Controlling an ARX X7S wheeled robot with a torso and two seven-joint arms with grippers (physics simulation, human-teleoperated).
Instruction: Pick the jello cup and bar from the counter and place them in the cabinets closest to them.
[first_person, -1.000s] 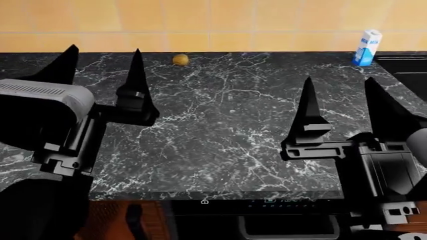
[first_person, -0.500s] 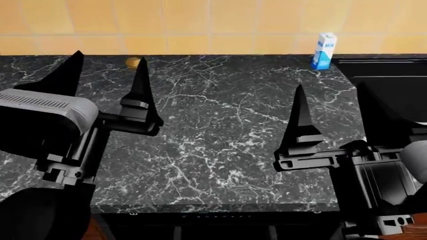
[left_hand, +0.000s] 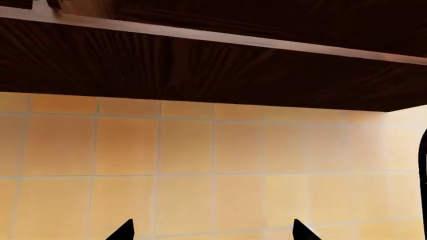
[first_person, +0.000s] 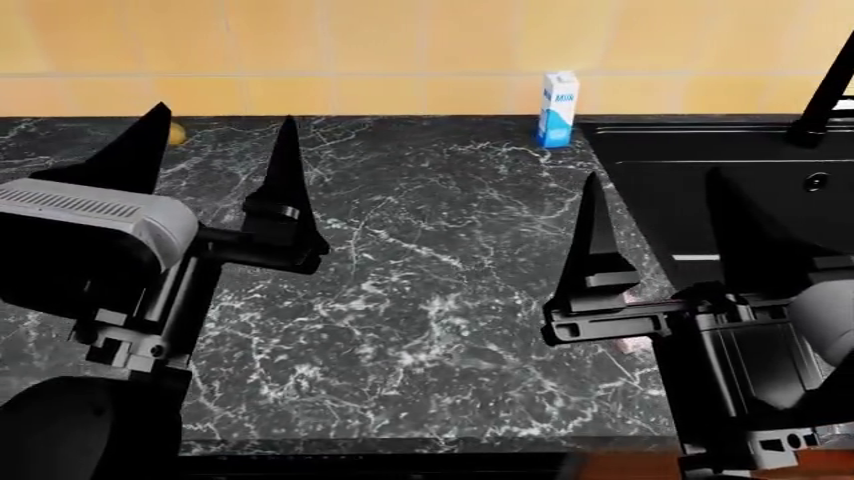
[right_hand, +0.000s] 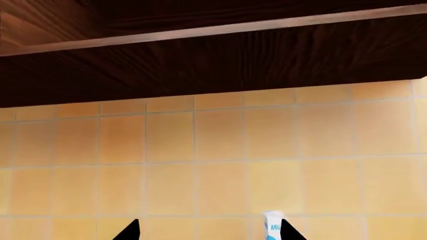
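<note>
Head view, left to right. Left gripper (first_person: 214, 150), black pointed fingers spread wide, nothing between them, sits over the left part of the wide black marble-look counter (first_person: 427, 290). Small round yellowish object (first_person: 176, 133) peeks out at the back edge, upper left. Blue-and-white milk carton (first_person: 557, 96) stands upright at the tiled wall (first_person: 400, 40), top centre-right. Right gripper (first_person: 657, 235), fingers also apart and empty, lower right. Small pink packet, likely the bar (first_person: 627, 320), shows partly just behind it. Black sink (first_person: 747, 190) at right. Jello cup not seen.
</note>
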